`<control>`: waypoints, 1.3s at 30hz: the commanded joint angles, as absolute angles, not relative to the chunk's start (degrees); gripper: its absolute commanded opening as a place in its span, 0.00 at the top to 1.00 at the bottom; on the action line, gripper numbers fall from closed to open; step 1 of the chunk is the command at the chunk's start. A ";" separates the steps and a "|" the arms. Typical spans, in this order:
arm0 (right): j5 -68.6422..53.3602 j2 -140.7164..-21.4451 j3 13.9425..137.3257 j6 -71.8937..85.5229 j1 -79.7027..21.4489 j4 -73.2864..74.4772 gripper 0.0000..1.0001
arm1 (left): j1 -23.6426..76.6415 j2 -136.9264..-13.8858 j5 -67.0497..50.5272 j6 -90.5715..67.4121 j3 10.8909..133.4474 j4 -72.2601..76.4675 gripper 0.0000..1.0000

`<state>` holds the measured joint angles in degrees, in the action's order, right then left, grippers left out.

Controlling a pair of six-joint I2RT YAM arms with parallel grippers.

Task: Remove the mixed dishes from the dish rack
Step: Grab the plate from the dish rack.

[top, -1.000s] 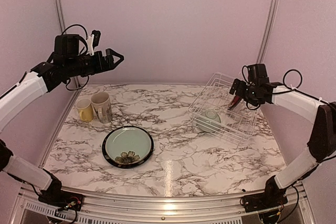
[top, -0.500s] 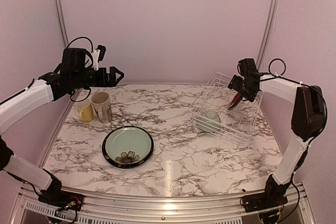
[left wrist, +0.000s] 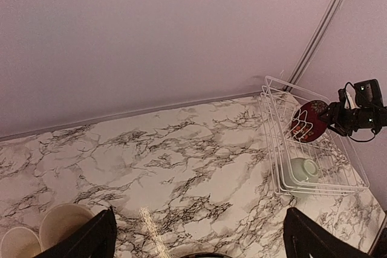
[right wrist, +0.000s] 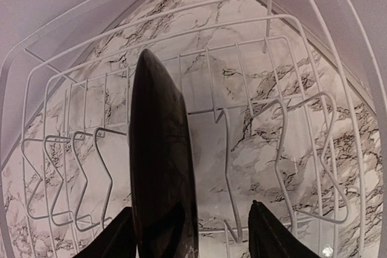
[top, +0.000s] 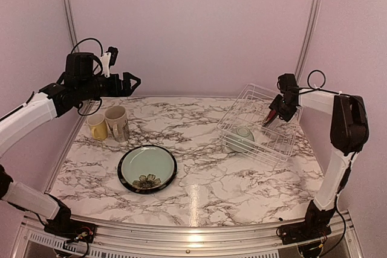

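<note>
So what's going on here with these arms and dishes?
They're emptying a dish rack. The right gripper straddles the red plate standing in the rack, not yet clamped; a pale-green bowl also sits in there. The green plate, yellow mug and cream mug are out on the table. The left gripper hovers open and empty, raised near the mugs.
</note>
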<state>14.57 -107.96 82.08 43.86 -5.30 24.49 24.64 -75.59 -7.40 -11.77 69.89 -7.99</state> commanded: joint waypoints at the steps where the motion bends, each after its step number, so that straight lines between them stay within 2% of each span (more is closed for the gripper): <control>1: 14.11 -109.74 84.36 44.72 -5.45 25.03 0.41 | 24.74 -74.30 -7.38 -12.26 69.07 -7.38 0.01; 4: 15.02 -109.97 84.90 45.69 -5.50 25.88 0.49 | 24.76 -74.59 -7.48 -12.52 68.89 -7.32 0.01; 6: 15.08 -109.66 85.13 46.11 -5.46 25.87 0.62 | 24.67 -74.98 -7.16 -12.97 69.14 -8.05 0.01; 9: 14.34 -109.52 86.36 45.85 -5.49 26.35 0.72 | 24.61 -75.83 -6.55 -13.61 70.09 -9.63 0.01; 15: 14.08 -109.58 88.34 45.42 -5.56 28.75 0.99 | 24.52 -75.21 -6.46 -13.34 70.31 -9.94 0.01; 21: 17.70 -107.60 91.30 44.46 -5.89 33.56 1.00 | 24.59 -74.39 -6.41 -13.33 70.24 -9.95 0.01; 33: 26.52 -97.04 89.71 37.60 -7.77 36.14 1.00 | 24.53 -73.97 -6.52 -13.30 70.22 -10.02 0.01; 36: 22.37 -93.23 86.63 33.92 -7.67 32.72 1.00 | 24.56 -73.98 -6.74 -13.32 70.30 -10.10 0.01; 39: 11.88 -88.77 81.69 28.10 -7.60 26.24 1.00 | 24.53 -74.11 -6.60 -13.29 70.18 -10.02 0.01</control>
<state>21.08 -94.15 85.73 35.77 -6.92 35.20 24.62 -75.42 -6.94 -13.08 69.87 -8.67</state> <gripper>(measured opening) 0.090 0.989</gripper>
